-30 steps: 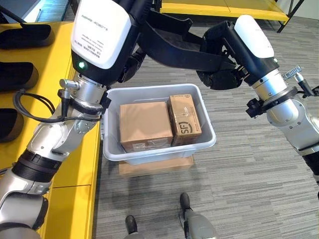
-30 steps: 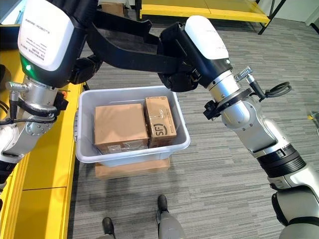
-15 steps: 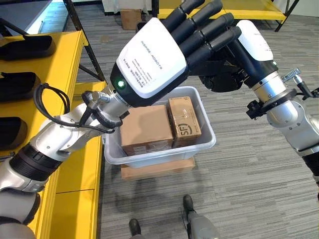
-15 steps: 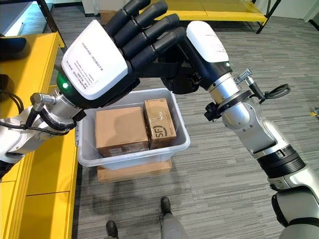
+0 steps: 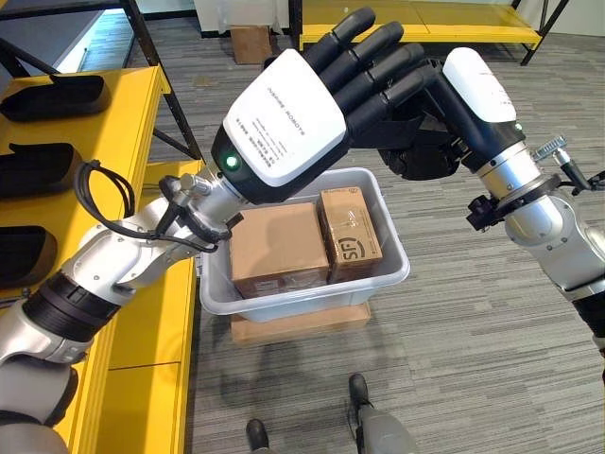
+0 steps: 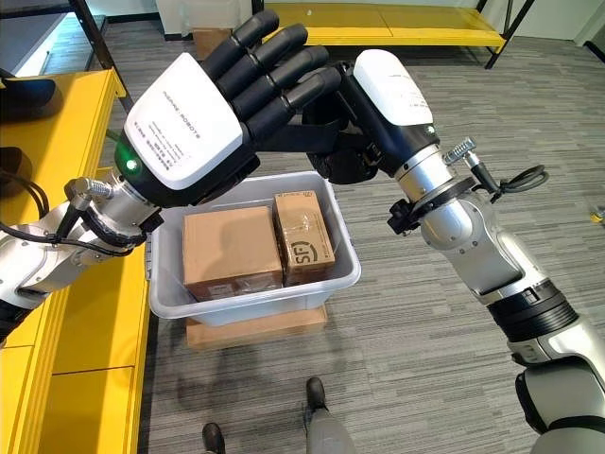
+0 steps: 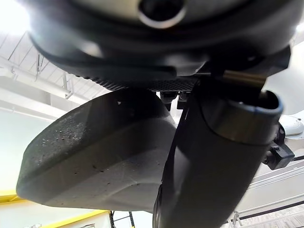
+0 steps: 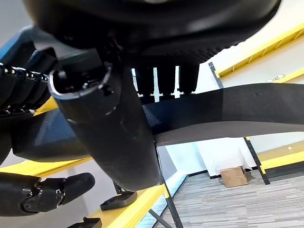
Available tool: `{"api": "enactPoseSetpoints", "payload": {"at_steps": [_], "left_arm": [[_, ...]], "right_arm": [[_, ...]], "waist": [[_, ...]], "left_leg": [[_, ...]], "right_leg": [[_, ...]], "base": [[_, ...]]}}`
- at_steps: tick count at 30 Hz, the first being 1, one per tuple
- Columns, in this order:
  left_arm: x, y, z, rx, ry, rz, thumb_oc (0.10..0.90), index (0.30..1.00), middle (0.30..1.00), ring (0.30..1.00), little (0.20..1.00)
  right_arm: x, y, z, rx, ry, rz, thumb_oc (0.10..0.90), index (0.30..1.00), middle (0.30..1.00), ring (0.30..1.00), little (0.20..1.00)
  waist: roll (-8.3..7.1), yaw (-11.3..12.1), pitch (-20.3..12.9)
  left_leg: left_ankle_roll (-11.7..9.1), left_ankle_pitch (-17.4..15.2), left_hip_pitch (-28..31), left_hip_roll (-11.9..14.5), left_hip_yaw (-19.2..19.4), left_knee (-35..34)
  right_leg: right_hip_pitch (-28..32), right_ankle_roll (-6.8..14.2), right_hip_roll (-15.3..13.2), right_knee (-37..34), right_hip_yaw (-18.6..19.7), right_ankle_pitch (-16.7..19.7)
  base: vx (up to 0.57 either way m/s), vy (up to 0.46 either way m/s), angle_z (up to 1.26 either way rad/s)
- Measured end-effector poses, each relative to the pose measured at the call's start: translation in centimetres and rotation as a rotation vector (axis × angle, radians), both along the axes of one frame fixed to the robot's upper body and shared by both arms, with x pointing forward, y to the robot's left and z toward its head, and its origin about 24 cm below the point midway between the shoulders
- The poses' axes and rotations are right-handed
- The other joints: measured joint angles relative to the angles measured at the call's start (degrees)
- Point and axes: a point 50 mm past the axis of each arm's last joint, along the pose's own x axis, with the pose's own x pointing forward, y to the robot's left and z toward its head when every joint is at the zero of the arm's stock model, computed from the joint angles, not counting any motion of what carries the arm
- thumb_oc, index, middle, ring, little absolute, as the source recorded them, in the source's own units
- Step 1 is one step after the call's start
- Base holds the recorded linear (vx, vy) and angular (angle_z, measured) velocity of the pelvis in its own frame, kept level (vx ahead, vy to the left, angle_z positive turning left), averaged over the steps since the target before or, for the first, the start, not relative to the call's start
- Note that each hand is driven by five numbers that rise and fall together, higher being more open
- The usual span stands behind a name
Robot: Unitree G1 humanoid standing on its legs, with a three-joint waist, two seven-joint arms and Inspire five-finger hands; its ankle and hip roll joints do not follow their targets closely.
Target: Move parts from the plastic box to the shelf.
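Both hands were raised above the plastic box, only the right holding one long black part: left hand with fingers extended along it, right hand curled around it. Two cardboard boxes sat in the bin; yellow shelf at left held black parts.

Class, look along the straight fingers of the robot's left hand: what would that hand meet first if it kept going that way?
Probably the long black part held in the right hand: the left hand has fingertips right by it, though depth is unclear.
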Motion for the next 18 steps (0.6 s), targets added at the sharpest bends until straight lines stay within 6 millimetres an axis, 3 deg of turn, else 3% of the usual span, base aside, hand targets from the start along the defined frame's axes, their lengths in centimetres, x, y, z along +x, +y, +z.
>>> {"api": "enactPoseSetpoints", "payload": {"at_steps": [7,18], "left_arm": [[0.2,1.4,-1.5,-0.032,0.054,0.056,0.900,1.000,1.000,1.000,1.000],[0.7,3.1,-1.8,-0.076,0.066,0.140,0.900,1.000,1.000,1.000,1.000]], "right_arm": [[-0.1,0.0,-0.2,-0.003,0.002,0.008,0.400,0.300,0.300,0.300,0.300],[-0.2,-0.3,-1.0,0.002,0.025,0.001,0.400,0.300,0.300,0.300,0.300]], "waist": [[0.00,0.19,0.00],[-0.11,1.27,-0.06]], "left_leg": [[-0.03,0.02,0.03,0.16,-0.06,-0.01],[-0.06,0.04,0.02,0.22,-0.20,-0.01]], "right_leg": [[0.08,-0.02,0.09,0.00,-0.04,0.00],[0.23,-0.03,0.09,-0.01,-0.27,0.01]], "base": [[0.00,0.000,0.00],[0.00,0.000,0.00]]}}
